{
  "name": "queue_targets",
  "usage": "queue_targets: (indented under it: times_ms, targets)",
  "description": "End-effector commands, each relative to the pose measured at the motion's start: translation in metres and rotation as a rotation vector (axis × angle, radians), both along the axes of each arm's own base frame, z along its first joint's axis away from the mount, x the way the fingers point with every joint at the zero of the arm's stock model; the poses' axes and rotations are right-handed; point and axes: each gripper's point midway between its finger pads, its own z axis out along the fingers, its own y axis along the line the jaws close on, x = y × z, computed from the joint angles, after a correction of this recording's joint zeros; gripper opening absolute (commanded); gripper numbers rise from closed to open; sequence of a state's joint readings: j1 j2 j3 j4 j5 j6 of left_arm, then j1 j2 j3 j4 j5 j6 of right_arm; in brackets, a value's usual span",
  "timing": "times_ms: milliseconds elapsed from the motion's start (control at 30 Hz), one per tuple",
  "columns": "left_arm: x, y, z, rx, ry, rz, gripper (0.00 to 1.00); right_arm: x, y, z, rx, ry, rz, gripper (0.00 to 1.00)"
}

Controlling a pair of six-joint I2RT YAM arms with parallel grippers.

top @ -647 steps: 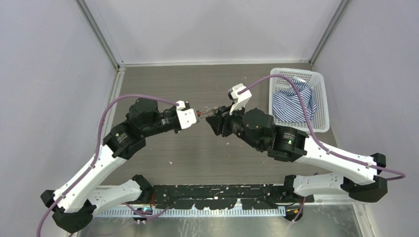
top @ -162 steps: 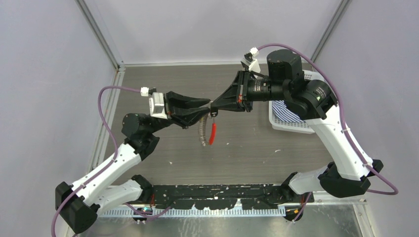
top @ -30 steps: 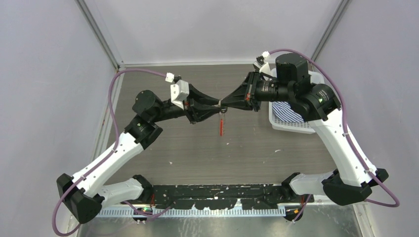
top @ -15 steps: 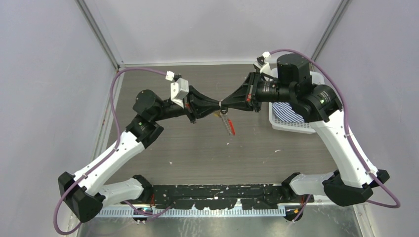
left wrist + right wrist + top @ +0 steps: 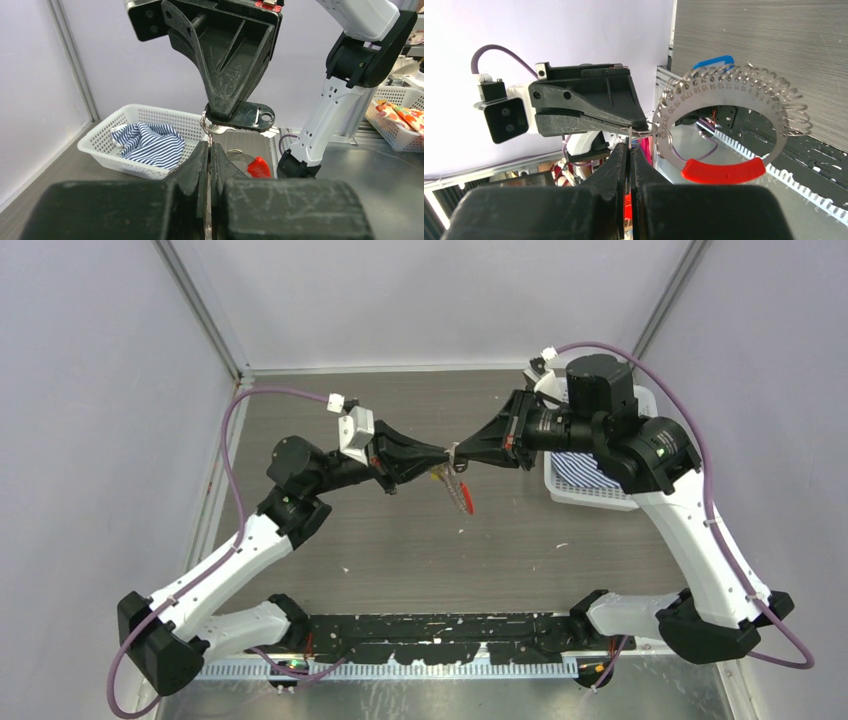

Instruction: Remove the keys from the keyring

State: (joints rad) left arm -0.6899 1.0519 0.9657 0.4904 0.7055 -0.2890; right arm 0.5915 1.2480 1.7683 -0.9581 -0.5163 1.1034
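My two grippers meet tip to tip in mid-air over the table's middle. The left gripper [image 5: 443, 453] is shut on a thin silver piece [image 5: 208, 144] where the keys join the keyring. The right gripper [image 5: 460, 452] is shut on the black-headed key [image 5: 244, 113], whose silver blade [image 5: 216, 129] pokes out. The keyring [image 5: 458, 488], a silvery coiled loop with a red section [image 5: 467, 504], hangs below the fingertips. In the right wrist view the keyring [image 5: 730, 90] fills the right side, with its red section [image 5: 719, 171] at the bottom and the left gripper [image 5: 642, 124] just beyond my jaws.
A white mesh basket [image 5: 592, 499] holding a blue-striped cloth [image 5: 578, 468] stands at the back right, partly under the right arm; it also shows in the left wrist view [image 5: 102, 145]. The table [image 5: 400, 540] is dark wood-grain with side walls.
Over the last second the hanging keyring swung from straight down to the right. The left gripper closed, the right stayed shut, and the meeting point drifted slightly right.
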Motion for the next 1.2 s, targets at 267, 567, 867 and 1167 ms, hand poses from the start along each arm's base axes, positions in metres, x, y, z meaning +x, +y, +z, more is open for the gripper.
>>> queue_targets:
  times_ms: [267, 567, 867, 1167]
  targets:
    - [-0.01, 0.02, 0.034, -0.177, -0.09, 0.049, 0.0, 0.002, -0.014, -0.003, 0.012, -0.022, -0.029, 0.01]
    - [-0.005, 0.01, 0.013, -0.112, -0.037, 0.019, 0.44, -0.004, -0.014, 0.022, 0.014, -0.077, 0.019, 0.01]
    - [0.004, 0.006, 0.014, -0.02, -0.054, 0.052, 0.45, -0.009, -0.012, 0.024, 0.009, -0.08, 0.062, 0.01]
    - [0.001, -0.002, 0.02, 0.043, -0.091, 0.0, 0.38, -0.013, -0.012, 0.023, 0.013, -0.076, 0.082, 0.01]
